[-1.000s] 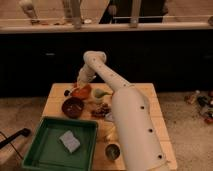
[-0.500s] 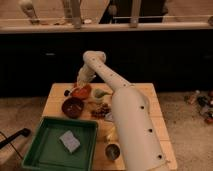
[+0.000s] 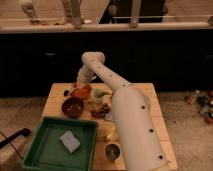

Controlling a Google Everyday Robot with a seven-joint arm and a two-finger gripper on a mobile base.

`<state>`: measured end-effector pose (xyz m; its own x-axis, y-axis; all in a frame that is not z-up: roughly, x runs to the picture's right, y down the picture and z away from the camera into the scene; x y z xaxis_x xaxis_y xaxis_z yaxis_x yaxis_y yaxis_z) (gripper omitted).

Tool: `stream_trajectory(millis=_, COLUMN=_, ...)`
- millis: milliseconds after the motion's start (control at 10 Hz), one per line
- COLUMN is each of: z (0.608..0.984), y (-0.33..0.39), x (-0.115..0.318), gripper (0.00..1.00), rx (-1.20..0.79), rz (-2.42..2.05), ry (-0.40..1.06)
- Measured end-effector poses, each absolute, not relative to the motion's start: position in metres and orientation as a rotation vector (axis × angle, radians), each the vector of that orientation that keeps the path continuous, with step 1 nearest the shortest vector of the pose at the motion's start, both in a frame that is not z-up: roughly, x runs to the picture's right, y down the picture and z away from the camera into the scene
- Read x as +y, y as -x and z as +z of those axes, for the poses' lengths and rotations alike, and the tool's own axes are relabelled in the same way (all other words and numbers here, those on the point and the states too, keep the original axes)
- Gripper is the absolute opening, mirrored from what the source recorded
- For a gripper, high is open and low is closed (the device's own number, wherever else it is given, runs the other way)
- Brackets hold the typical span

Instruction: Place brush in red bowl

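Note:
The red bowl (image 3: 73, 106) sits on the left part of the wooden table (image 3: 55, 95), in front of an orange object (image 3: 80, 92). My white arm reaches from the lower right across the table to the far left, and my gripper (image 3: 80, 83) hangs just behind and above the orange object, a little beyond the bowl. I cannot make out the brush as a separate thing; it may be at the gripper, hidden by the arm's end.
A green tray (image 3: 47, 150) with a grey sponge (image 3: 69, 141) lies at the front left. A green item (image 3: 101, 93), dark berries (image 3: 102, 110), a yellow item (image 3: 109, 131) and a small cup (image 3: 112, 150) lie beside my arm. A dark counter stands behind.

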<state>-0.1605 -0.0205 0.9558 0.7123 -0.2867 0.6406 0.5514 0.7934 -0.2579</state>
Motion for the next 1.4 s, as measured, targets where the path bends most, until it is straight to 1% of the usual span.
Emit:
stream_trajectory(millis=300, z=0.958, y=0.158, x=-0.019, gripper=0.0, rx=-0.614, rz=-0.448, ry=0.458)
stream_trajectory(millis=700, z=0.963, y=0.157, x=-0.016, gripper=0.0, rx=-0.669, rz=-0.388, ry=0.447)
stream_trajectory(millis=1400, z=0.966, y=0.169, x=-0.015, gripper=0.0, rx=-0.664, rz=-0.394, ry=0.443)
